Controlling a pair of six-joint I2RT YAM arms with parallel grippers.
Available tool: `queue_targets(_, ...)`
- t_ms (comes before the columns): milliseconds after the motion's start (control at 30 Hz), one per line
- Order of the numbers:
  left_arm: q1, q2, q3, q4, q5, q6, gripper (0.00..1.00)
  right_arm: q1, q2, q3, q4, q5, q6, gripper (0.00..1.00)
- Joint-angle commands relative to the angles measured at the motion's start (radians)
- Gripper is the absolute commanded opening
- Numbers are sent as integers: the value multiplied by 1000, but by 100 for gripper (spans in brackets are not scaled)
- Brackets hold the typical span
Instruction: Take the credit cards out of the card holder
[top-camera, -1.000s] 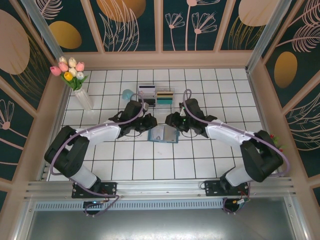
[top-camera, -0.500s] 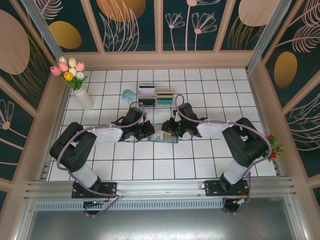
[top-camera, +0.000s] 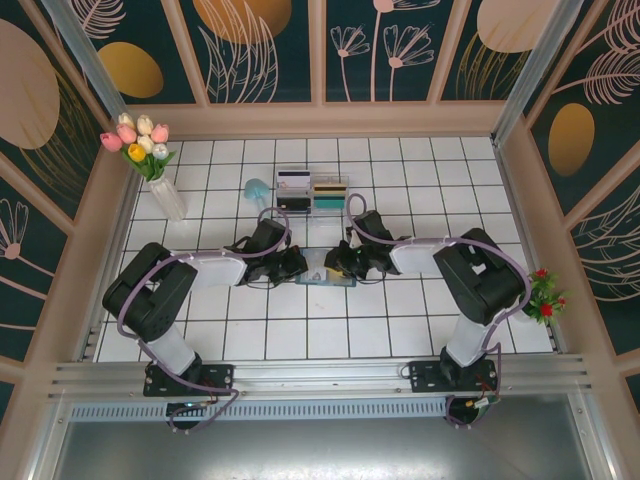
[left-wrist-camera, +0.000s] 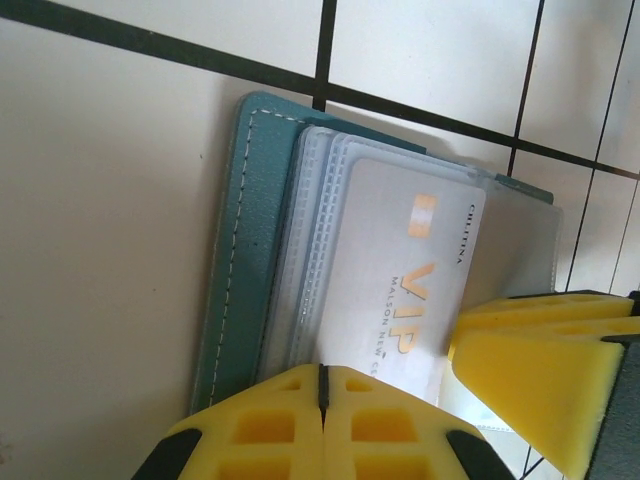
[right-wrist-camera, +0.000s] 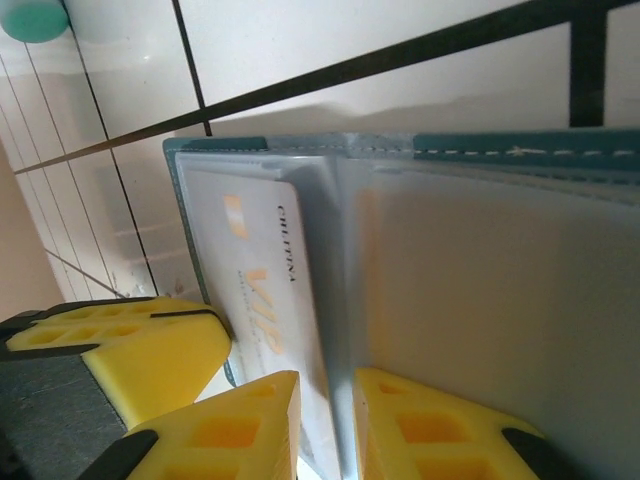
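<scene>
the dark-teal folding card holder (top-camera: 327, 276) lies open between the 2 grippers. the left gripper (left-wrist-camera: 322, 390), pads shut together and empty, sits at the holder's edge over a white plastic vip credit card (left-wrist-camera: 400, 280); the right gripper (right-wrist-camera: 326, 425) is closing astride the edge of the holder's clear sleeve (right-wrist-camera: 480, 300).

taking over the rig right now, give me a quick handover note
Left gripper: fingers shut together at the edge of the card holder; whether they pinch anything is unclear.
Right gripper: fingers narrowly apart astride the edge of a clear sleeve; grip unclear.
The card holder lies open on the tiled table, between both grippers.
Done: holder is open.
Left: the white VIP card is still in its sleeve; pull it out, then check for others behind it.
</scene>
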Motion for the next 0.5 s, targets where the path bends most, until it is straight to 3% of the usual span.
queue_targets(0,-7,22,-23,-6,-16,-5,0,-5,22,4,5,-25,-23,23)
queue_targets(467,-7,22,-32,-29,-25,3,0,-4,39,-11,57,-75,-78,20)
